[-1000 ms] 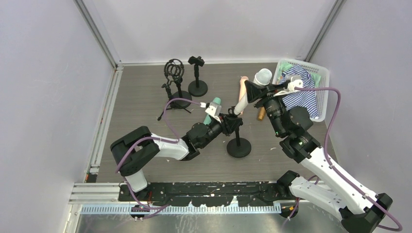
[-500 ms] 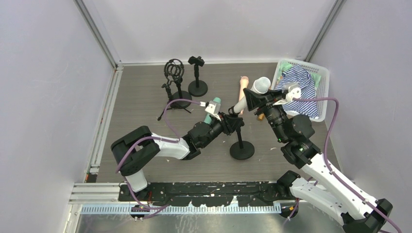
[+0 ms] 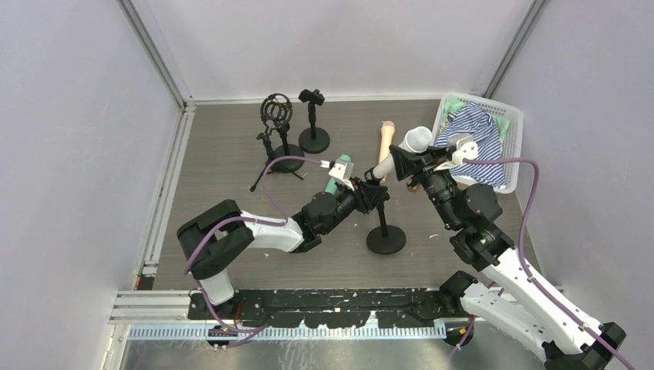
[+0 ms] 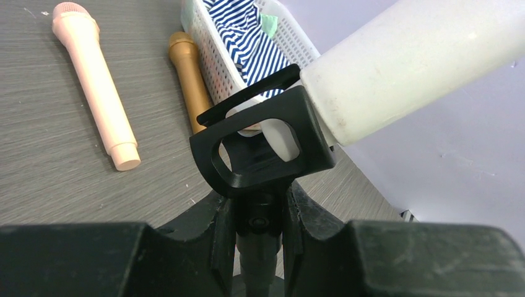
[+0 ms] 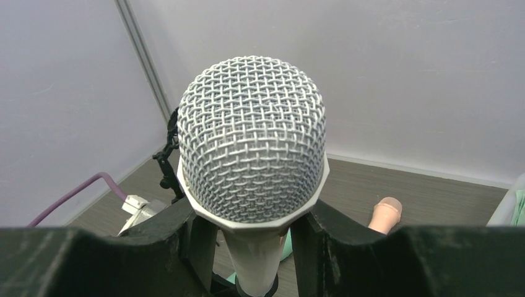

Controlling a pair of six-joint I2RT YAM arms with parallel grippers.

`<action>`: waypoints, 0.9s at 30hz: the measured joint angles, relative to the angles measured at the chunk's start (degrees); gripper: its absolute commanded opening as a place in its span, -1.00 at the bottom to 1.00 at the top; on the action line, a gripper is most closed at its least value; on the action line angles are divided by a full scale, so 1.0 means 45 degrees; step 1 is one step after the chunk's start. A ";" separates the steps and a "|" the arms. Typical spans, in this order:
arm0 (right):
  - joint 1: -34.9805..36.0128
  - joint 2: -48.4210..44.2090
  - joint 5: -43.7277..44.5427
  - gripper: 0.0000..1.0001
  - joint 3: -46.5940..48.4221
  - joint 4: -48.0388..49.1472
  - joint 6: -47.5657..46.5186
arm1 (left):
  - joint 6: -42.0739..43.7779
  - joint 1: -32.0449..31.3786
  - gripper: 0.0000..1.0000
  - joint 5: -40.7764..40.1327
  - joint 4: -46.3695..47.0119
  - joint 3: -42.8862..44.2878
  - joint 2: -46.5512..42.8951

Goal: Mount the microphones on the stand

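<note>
My left gripper (image 3: 372, 194) (image 4: 260, 224) is shut on the upright post of a black desk stand (image 3: 385, 240), just under its clip (image 4: 247, 145). The white microphone (image 3: 417, 139) (image 4: 408, 68) (image 5: 254, 154) slants down to the left, with its tail end inside that clip. The right gripper (image 3: 399, 160) (image 5: 257, 260) is shut on its handle just below the mesh head. A peach-pink microphone (image 3: 385, 139) (image 4: 93, 80) and a golden-brown one (image 4: 189, 74) lie on the table beyond the stand. The mint green microphone (image 3: 332, 186) lies partly under my left arm.
A shock-mount tripod stand (image 3: 276, 116) and a small round-base stand (image 3: 312, 100) are at the back left. A white basket (image 3: 513, 127) (image 4: 213, 52) holding a blue striped cloth (image 3: 470, 123) sits at the back right, close to the right arm.
The right gripper has carried the white microphone down and toward the front, bringing its tail into the stand's clip. The stand's base has shifted slightly right. The left gripper has kept its hold.
</note>
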 measured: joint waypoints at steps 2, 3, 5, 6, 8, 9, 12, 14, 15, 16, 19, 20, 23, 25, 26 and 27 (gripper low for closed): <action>-0.0015 0.0010 0.0107 -0.98 0.0010 -0.0029 0.0010 | 0.0112 -0.0063 -0.99 -0.0068 -0.0053 0.0049 0.0000; -0.0015 0.0029 0.0175 -0.99 0.0010 -0.0029 0.0015 | 0.0151 -0.0087 -0.99 -0.0102 -0.0087 0.0073 0.0000; -0.0015 0.0107 0.0277 -0.99 0.0010 0.0015 0.0073 | 0.0214 -0.0126 -0.99 -0.0180 -0.0155 0.0121 0.0000; -0.0015 0.0146 0.0316 -0.98 0.0010 0.0053 0.0112 | 0.0233 -0.0136 -0.99 -0.0219 -0.0180 0.0136 0.0000; -0.0015 0.0223 0.0423 -0.99 0.0000 0.0165 0.0214 | 0.0287 -0.0160 -0.99 -0.0257 -0.0189 0.0141 0.0000; -0.0015 0.0248 0.0471 -0.99 -0.0024 0.0228 0.0267 | 0.0321 -0.0180 -0.99 -0.0282 -0.0189 0.0141 0.0000; -0.0015 0.0248 0.0690 -0.99 -0.0238 0.0563 0.0408 | 0.0398 -0.0228 -0.99 -0.0325 -0.0189 0.0160 0.0000; -0.0015 0.0238 0.0869 -0.99 -0.0461 0.0937 0.0510 | 0.0408 -0.0228 -0.99 -0.0345 -0.0194 0.0160 0.0000; -0.0015 0.0238 0.0942 -0.99 -0.0568 0.1117 0.0563 | 0.0408 -0.0228 -0.99 -0.0359 -0.0199 0.0160 0.0000; -0.0015 0.0228 0.1010 -0.98 -0.0670 0.1282 0.0622 | 0.0403 -0.0228 -0.99 -0.0369 -0.0199 0.0160 0.0000; -0.0019 0.0102 0.1141 -0.98 -0.1010 0.1719 0.0743 | 0.0384 -0.0228 -0.99 -0.0432 -0.0214 0.0165 0.0000; -0.0019 0.0015 0.1161 -0.99 -0.1171 0.1870 0.0777 | 0.0379 -0.0228 -0.99 -0.0461 -0.0214 0.0165 0.0010; -0.0044 -0.0223 0.1122 -0.99 -0.1520 0.2171 0.0797 | 0.0355 -0.0228 -0.99 -0.0549 -0.0219 0.0204 0.0044; -0.0049 -0.0306 0.1005 -0.98 -0.1685 0.2317 0.0738 | 0.0345 -0.0228 -0.99 -0.0588 -0.0228 0.0238 0.0078; -0.0063 -0.0345 0.0908 -0.98 -0.1758 0.2409 0.0685 | 0.0340 -0.0228 -0.99 -0.0602 -0.0223 0.0248 0.0092; -0.0078 -0.0374 0.0831 -0.99 -0.1802 0.2472 0.0651 | 0.0340 -0.0228 -0.99 -0.0607 -0.0228 0.0257 0.0097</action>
